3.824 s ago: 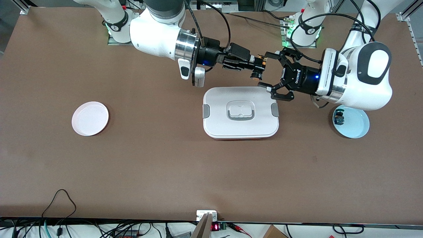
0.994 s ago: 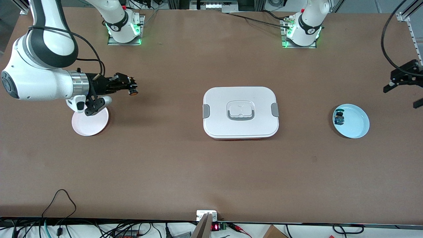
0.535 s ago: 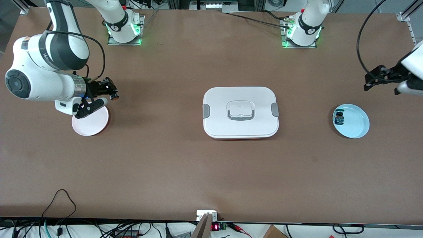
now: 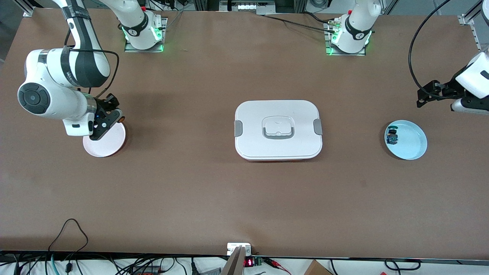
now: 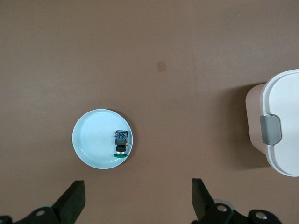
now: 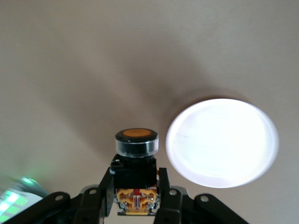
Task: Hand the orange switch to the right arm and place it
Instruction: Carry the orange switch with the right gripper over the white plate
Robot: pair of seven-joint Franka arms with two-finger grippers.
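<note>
While lunchbox [image 4: 278, 130] sits mid-table, right claw [image 6: 135, 196] grips orange switch [image 6: 136, 154] beside pink plate [image 6: 222, 142].

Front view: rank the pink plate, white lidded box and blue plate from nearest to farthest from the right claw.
1. Pink plate, under the right claw.
2. White lidded box, mid-table.
3. Blue plate, at the left arm's end.

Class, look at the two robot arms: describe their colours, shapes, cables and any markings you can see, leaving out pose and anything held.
Both arms are white with dark grey joint sections. The right arm has lettering on its dark band, a round grey end cap, a silver wrist ring and a thin black cable. The left arm carries a looping black cable. The left gripper has black, wedge-shaped fingers. Green lights glow at both bases.
</note>
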